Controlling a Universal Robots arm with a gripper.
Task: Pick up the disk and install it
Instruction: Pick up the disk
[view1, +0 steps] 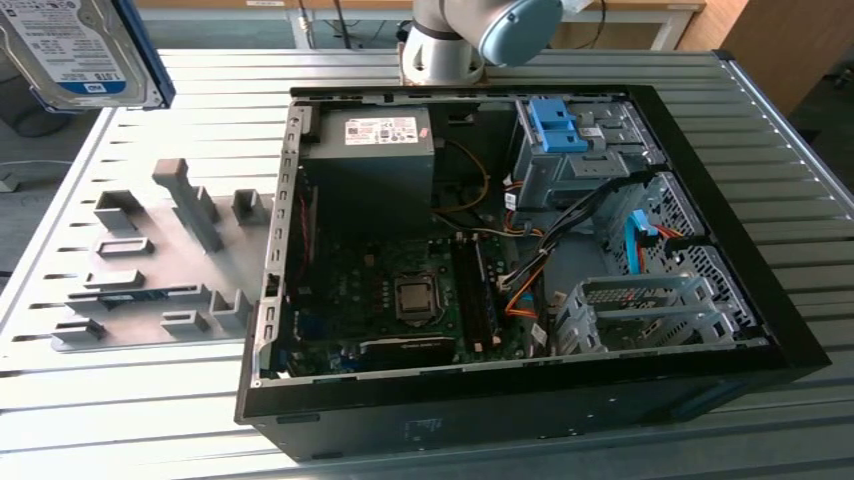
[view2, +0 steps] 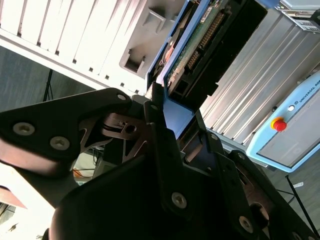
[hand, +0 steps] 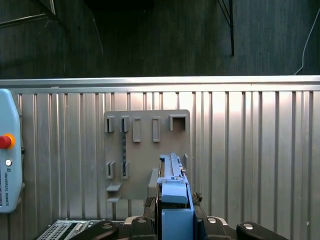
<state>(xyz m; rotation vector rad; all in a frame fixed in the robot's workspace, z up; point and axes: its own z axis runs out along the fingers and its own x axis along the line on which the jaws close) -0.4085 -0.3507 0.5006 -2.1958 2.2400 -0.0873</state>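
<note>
While gripper (hand: 174, 216) sat clamped on the disk (view1: 74, 50), drive hung aloft at ext. view's left, over fixture plate (view1: 154, 265), well apart from PC case (view1: 534, 405). Judged pick done, install not begun; seating would need rails squared w/ bay.

**Camera layout**

Exterior view: high, angled down on the computer case (view1: 534, 250) and tabletop (view1: 801, 180). First wrist view: straight down from well above. Second wrist view: tight along the end effector (view2: 175, 112). All share the grey fixture plate (view1: 174, 275) and the disk (view1: 80, 50).
</note>
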